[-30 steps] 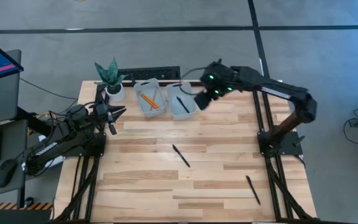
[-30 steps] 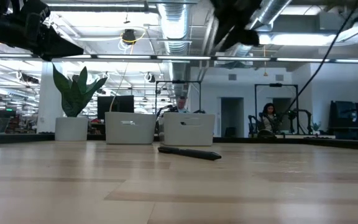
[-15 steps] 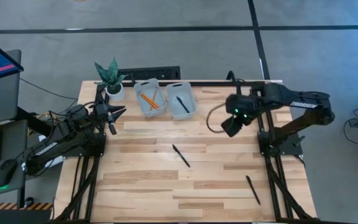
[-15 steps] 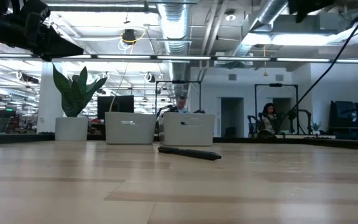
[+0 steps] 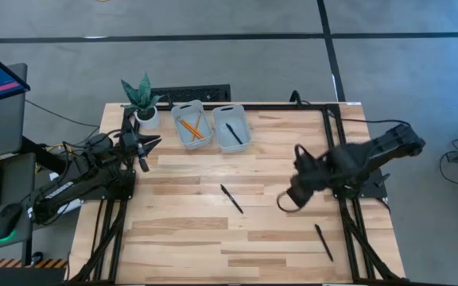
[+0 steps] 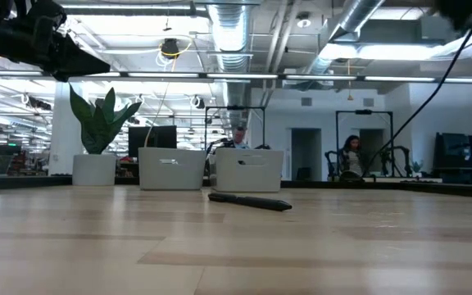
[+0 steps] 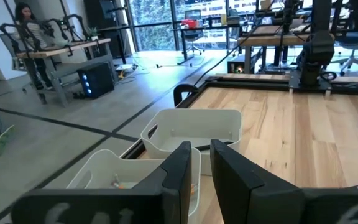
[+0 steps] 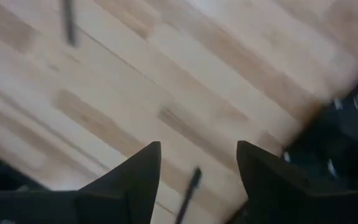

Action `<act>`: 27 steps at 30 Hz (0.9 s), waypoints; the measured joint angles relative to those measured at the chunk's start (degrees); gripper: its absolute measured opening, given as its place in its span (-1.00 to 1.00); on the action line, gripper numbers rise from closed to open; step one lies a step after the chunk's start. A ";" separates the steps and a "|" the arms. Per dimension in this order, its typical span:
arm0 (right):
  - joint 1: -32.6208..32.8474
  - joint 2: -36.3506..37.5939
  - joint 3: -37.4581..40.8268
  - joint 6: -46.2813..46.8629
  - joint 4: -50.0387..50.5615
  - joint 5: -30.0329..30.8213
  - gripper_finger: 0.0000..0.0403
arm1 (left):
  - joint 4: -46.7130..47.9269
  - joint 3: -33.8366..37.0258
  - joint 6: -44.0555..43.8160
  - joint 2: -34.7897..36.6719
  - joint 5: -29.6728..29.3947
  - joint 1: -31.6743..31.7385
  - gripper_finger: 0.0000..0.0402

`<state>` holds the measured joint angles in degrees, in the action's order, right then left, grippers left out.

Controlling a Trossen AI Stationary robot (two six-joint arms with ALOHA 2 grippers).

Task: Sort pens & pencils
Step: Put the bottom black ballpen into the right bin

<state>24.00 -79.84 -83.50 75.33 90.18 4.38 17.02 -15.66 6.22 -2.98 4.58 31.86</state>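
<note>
Pens first, seen from the high view: two are lying loose on the table (image 5: pixel 181 238), one near the middle (image 5: pixel 230 199) and one toward the front right corner (image 5: pixel 323 241), both slanting the same way, far end toward my left arm's side and near end toward the right. My right gripper (image 5: pixel 289 200) is hanging over the boards between them, so either is within my right arm's reach. My left gripper (image 5: pixel 144 151) is waiting well apart at the left edge by the plant (image 5: pixel 141 95). A third pen (image 5: pixel 233 133) is sitting in the right-hand bin (image 5: pixel 245 127), and the pencils (image 5: pixel 191 129) are lying in the bin beside it (image 5: pixel 175 119).

Looking level across the table, I am seeing the middle pen (image 6: pixel 250 201) lying flat and nearly broadside in front of the two bins; neither of my grippers is showing down at board height.

Through my left wrist, my fingers (image 7: pixel 179 171) are standing nearly together with only a thin gap and nothing between them, facing the two bins.

Through my right wrist, my fingers (image 8: pixel 138 177) are spread wide and empty. One pen (image 8: pixel 188 194) is showing low in the gap between them, its length running roughly with my fingers rather than across them, so I judge little or no wrist turn is needed before closing. Another (image 8: pixel 70 23) is lying farther off.
</note>
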 joint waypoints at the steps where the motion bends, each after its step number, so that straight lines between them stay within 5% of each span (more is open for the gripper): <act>1: 1.39 0.16 2.06 2.85 -0.23 -0.80 0.16 | -0.01 0.00 0.02 0.00 0.02 0.00 -0.74; 10: 12.95 0.47 18.16 24.08 -12.14 -10.00 0.16 | -0.09 0.00 0.00 0.00 0.07 0.00 -0.74; 17: 19.48 -0.21 27.04 36.23 -29.60 -10.18 0.16 | -0.07 0.00 -0.01 0.00 0.02 0.00 -0.74; 27: 28.49 -2.80 31.64 50.93 -35.02 -10.29 0.16 | 0.00 0.00 -0.47 0.00 -0.13 0.00 -0.74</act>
<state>52.48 -82.64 -51.86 126.26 55.16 -5.91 17.02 -15.66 5.74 -2.98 4.45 31.86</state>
